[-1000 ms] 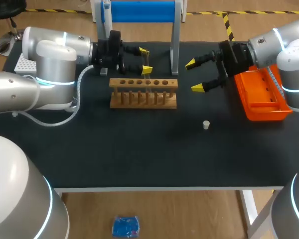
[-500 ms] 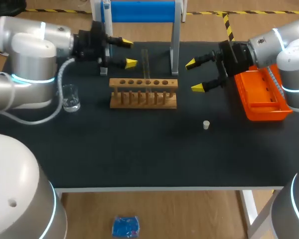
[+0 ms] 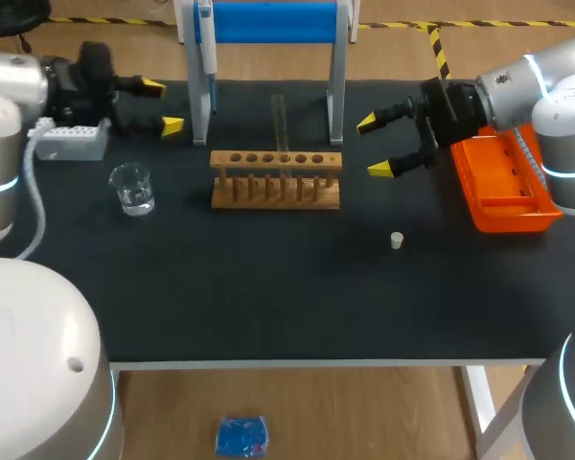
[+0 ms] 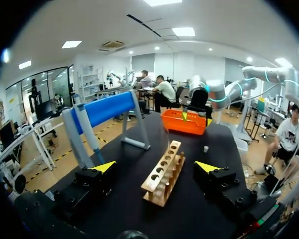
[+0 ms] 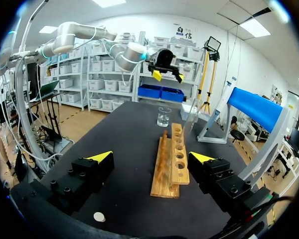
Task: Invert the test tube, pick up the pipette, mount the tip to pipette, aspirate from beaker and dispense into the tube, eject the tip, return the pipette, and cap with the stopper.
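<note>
A clear test tube stands upright in the wooden rack, in a hole right of its middle. My left gripper is open and empty at the table's far left, beside the white tip box. The pipette hangs at the left post of the blue-barred stand. In front of the tip box stands a glass beaker. My right gripper is open right of the rack, with the small white stopper on the table nearer the front. The right wrist view shows rack, beaker and stopper.
An orange tray lies at the right edge under my right arm. The stand's right post rises just behind the rack. The black tabletop in front of the rack is bare apart from the stopper.
My left gripper has drawn back leftward from the test tube to the table's far left, uncovering the beaker and tip box. The tube stays upright in the rack. The right arm has not moved.
</note>
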Robot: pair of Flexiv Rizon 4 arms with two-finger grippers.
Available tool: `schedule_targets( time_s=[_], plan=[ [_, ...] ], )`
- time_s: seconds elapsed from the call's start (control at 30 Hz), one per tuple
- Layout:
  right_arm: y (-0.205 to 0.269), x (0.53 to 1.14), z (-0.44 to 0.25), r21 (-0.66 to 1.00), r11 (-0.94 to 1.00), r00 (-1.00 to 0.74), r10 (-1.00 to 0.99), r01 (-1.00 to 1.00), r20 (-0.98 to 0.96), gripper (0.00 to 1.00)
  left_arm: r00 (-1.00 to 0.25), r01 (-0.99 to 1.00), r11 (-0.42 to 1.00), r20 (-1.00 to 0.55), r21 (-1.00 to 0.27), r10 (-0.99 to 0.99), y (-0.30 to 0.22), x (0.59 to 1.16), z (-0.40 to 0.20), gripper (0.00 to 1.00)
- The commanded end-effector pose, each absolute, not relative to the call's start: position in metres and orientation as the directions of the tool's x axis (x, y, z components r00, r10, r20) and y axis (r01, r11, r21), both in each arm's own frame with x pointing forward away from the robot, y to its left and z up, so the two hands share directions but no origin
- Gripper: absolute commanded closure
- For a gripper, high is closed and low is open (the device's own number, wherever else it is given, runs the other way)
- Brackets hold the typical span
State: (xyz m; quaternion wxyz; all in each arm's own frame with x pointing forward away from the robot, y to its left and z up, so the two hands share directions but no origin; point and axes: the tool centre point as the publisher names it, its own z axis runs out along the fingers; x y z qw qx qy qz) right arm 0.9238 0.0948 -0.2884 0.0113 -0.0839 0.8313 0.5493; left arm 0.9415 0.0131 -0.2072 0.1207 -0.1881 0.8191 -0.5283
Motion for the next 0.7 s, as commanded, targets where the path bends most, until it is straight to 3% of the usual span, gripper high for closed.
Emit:
schedule_targets(
  time_s=[0.03, 0.57, 0.7],
  plan=[
    [0.094, 0.924, -0.288, 0.911, 0.383, -0.985, -0.129, -0.153, -0.111, 0.00, -0.817, -0.174, 0.365, -0.073, -0.915, -0.572, 0.042, 0.898, -0.187, 0.00],
    [0.094, 0.924, -0.288, 0.911, 0.383, -0.985, -0.129, -0.153, -0.111, 0.00, -0.817, -0.174, 0.365, -0.073, -0.915, -0.572, 0.042, 0.898, -0.187, 0.00],
    [0.094, 0.924, -0.288, 0.911, 0.383, -0.985, -0.129, -0.153, -0.111, 0.00, -0.733, -0.238, 0.348, -0.067, -0.907, -0.677, 0.091, 0.915, -0.206, 0.00]
  ],
)
